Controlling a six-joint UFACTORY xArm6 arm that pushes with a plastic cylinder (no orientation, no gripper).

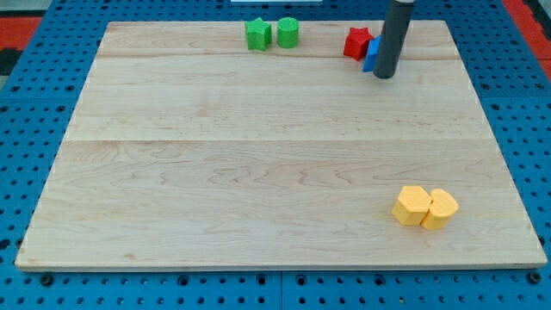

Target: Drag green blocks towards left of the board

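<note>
Two green blocks sit side by side near the board's top edge, a little left of centre: a green star-shaped block [257,34] and, touching or nearly touching it on the right, a green round block [287,32]. My tip [385,75] is at the view's top right, well to the right of both green blocks. It rests right against a blue block [371,54], which the rod mostly hides, so its shape is unclear. A red star-shaped block [357,42] sits just left of the blue one.
Two yellow blocks [412,205] [440,208] lie touching each other near the bottom right of the wooden board [215,172]. A blue pegboard surface [34,103] surrounds the board.
</note>
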